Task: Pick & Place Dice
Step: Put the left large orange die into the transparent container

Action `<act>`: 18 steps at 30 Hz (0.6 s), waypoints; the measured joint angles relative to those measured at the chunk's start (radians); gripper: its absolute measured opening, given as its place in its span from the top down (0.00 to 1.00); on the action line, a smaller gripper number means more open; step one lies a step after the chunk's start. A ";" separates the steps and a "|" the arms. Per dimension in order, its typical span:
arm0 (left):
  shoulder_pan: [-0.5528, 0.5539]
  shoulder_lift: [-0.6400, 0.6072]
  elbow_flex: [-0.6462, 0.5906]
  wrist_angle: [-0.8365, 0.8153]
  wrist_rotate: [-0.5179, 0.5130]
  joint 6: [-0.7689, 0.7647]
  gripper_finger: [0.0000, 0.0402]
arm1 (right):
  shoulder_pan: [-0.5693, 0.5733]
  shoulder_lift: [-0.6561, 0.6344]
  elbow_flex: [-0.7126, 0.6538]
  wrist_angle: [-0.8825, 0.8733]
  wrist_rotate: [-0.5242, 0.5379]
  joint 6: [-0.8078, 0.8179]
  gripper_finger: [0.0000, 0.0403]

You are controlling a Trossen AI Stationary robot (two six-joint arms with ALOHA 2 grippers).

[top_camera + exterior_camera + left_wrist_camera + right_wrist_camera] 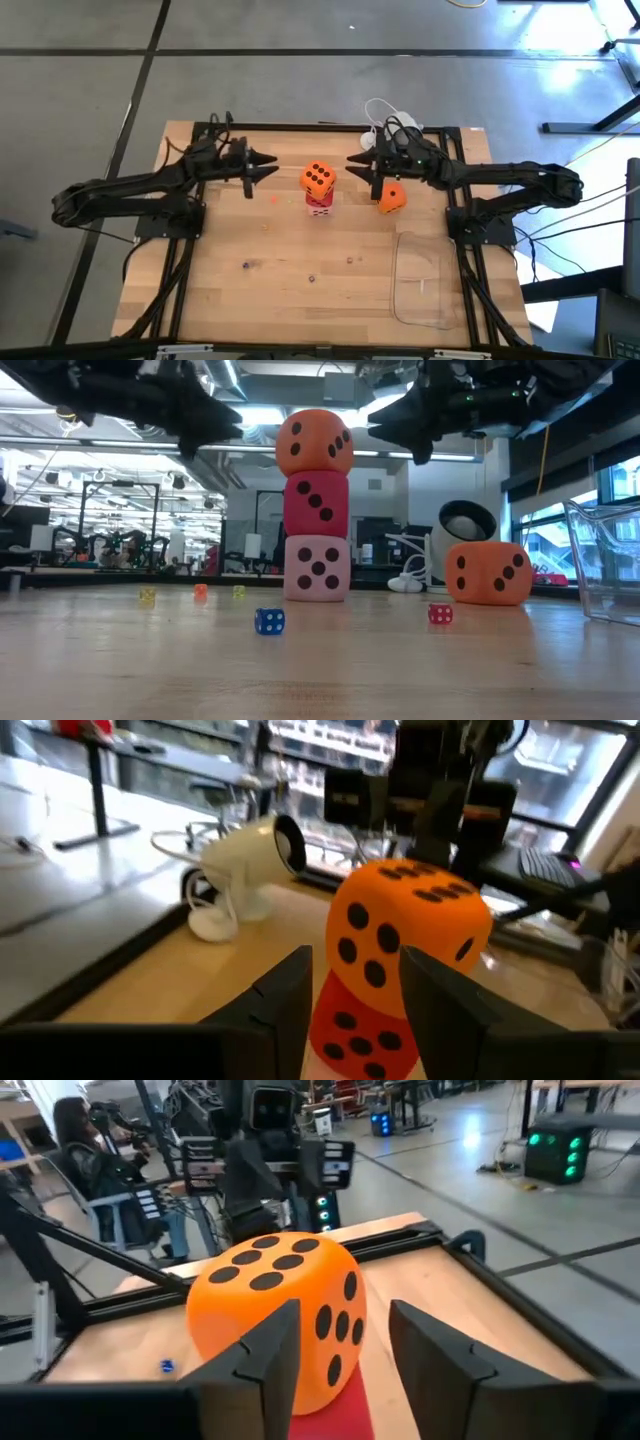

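**Stack of three dice stands, fourth die waits beside it**

Grippers first: the left gripper (272, 168) hangs above the table just to one side of the stacked dice, and its wrist view shows the two fingers (290, 995) parted, with the stack's upper part seen through the gap and nothing held between them. The right gripper (352, 164) faces it from the other side of the stack, its fingers (275, 1345) likewise spread and empty, the top die in front of them but not clamped.

Between the two grippers stands the stack: an orange die (314, 442) on top, a red die (316, 503) under it, and a pale pink die (317, 568) on the wooden table (300, 290). It looks upright and squarely seated in the low view. A second orange die (391, 197) rests on the table near the stack, below the right arm. Small coloured dice, including a blue one (269, 621), lie scattered nearer the front, and a clear plastic container (422, 280) sits toward the right front corner. A white round camera (250, 855) stands at the table's far edge.

Judging by this, the third die is placed and both grippers are free of it. The likely next move is fetching the loose orange die, which calls for the right gripper to drop down beside the stack without brushing it.
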 joint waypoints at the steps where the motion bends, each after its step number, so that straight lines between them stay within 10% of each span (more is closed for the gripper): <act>1: 0.010 0.023 0.004 0.000 0.024 0.000 0.60 | -0.002 0.000 0.000 -0.007 -0.007 0.002 0.59; 18: 0.034 0.175 0.009 0.062 0.107 -0.023 0.50 | 0.006 -0.001 0.000 -0.072 -0.083 0.055 0.48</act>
